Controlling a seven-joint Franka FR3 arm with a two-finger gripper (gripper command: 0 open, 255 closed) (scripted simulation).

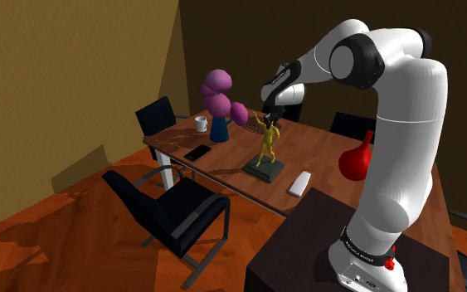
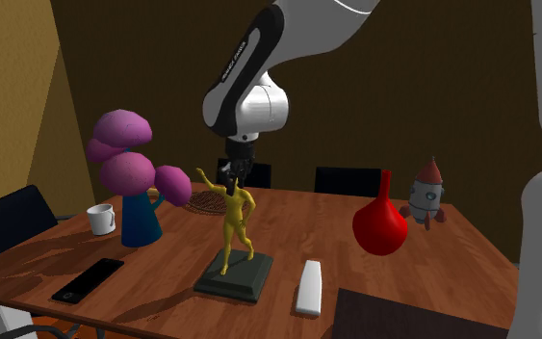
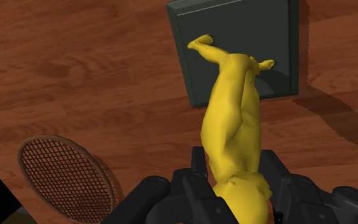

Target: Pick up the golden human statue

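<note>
Statue (image 2: 234,227) (yellow, its base flat on the table (image 2: 163,281)) sits clamped at the shoulders by the gripper (image 2: 232,180).

We take this for a home, prob. a dining rm. A long wooden table (image 1: 323,158) has black chairs (image 1: 177,207) round it, on a wood-look floor (image 1: 57,240) w/ ochre walls (image 1: 57,66). The tabletop carries household bits (all everyday stuff). In the second exterior view, from the table's middle, we see a white mug (image 2: 101,219) at 9 o'clock, a blue vase w/ purple blooms (image 2: 141,217) beside it, a phone (image 2: 88,279) at 8, a remote (image 2: 308,287) at 5, a red vase (image 2: 381,224) at 3 and a toy rocket (image 2: 425,193) at 2.
</note>
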